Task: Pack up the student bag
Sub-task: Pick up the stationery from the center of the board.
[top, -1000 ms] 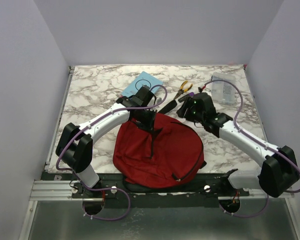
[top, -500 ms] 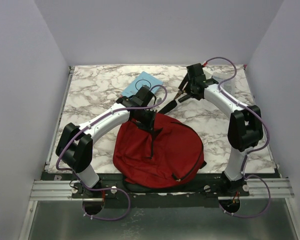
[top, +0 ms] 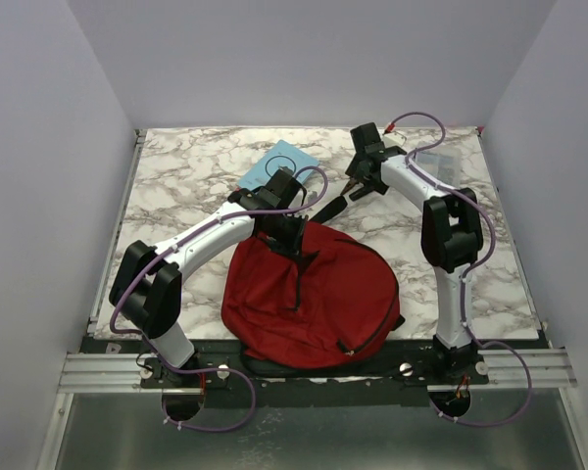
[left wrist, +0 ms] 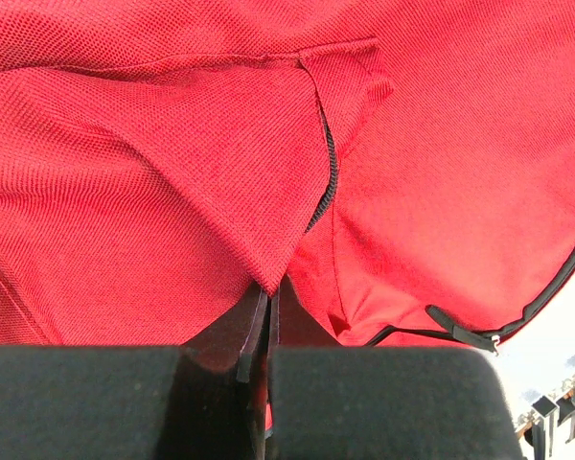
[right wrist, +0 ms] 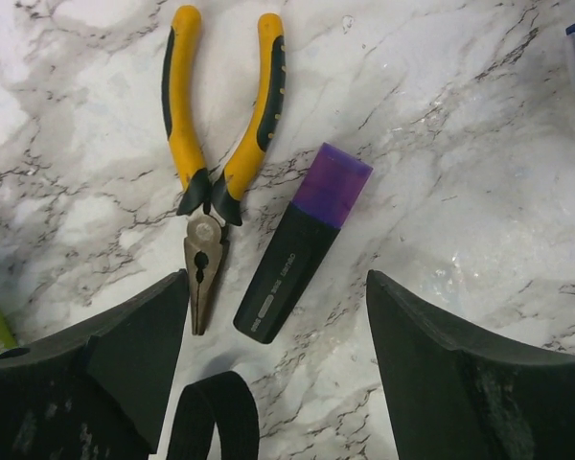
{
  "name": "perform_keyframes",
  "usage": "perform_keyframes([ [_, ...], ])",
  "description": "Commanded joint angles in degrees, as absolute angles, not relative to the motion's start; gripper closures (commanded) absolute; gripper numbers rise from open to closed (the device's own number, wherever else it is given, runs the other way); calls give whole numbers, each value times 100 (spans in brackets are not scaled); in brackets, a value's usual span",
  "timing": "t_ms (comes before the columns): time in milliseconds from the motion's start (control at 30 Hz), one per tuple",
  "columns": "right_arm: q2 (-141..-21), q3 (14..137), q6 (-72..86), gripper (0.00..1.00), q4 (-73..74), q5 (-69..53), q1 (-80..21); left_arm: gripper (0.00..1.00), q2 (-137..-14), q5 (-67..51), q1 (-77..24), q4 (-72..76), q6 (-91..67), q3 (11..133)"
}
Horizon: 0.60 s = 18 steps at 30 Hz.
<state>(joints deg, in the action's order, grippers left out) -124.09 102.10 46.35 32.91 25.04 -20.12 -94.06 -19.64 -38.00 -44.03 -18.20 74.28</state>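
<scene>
Hovering over loose items: right gripper (right wrist: 278,287), swung within the last second from beside the student bag (top: 309,299) to the far tabletop, jaws widened and empty. A purple-capped highlighter (right wrist: 302,244) is found directly beneath the jaws, with yellow-handled pliers (right wrist: 216,153) just beside it, nearer one finger. Left gripper (left wrist: 266,311): clamped on a fold of the bag's red fabric by the zipper. Judged: a pick for packing is being lined up
</scene>
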Motion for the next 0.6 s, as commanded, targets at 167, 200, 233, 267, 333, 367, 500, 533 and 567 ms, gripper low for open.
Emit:
perform_keyframes([
  [167,-13078,10541,4825,25,3538,2826,-1977,100,-9378,-2197,-3832,-4351,-1846,7567],
  [200,-13139,10543,4830,25,3541,2830,-1973,100,-9376,-2210,-3838,-4351,-1846,7567],
  [233,-13184,10564,4830,25,3548,2842,-1977,100,-9373,-2215,-3836,-4351,-1856,7567],
  [267,-13230,10583,4835,26,3575,2852,-1977,100,-9373,-2221,-3834,-4353,-1855,7567],
  [333,-13295,10597,4867,26,3644,2878,-1976,100,-9364,-2221,-3834,-4351,-1851,7567],
  [367,-13313,10576,4882,26,3644,2898,-1977,100,-9366,-2216,-3837,-4351,-1849,7567],
  [500,-13365,10467,4883,36,3625,2955,-1977,100,-9369,-2224,-3834,-4351,-1859,7567],
  [533,-13376,10460,4884,38,3665,2968,-1977,100,-9369,-2224,-3840,-4350,-1855,7563],
  [567,-13385,10448,4887,43,3693,2981,-1975,100,-9362,-2224,-3835,-4351,-1854,7561],
])
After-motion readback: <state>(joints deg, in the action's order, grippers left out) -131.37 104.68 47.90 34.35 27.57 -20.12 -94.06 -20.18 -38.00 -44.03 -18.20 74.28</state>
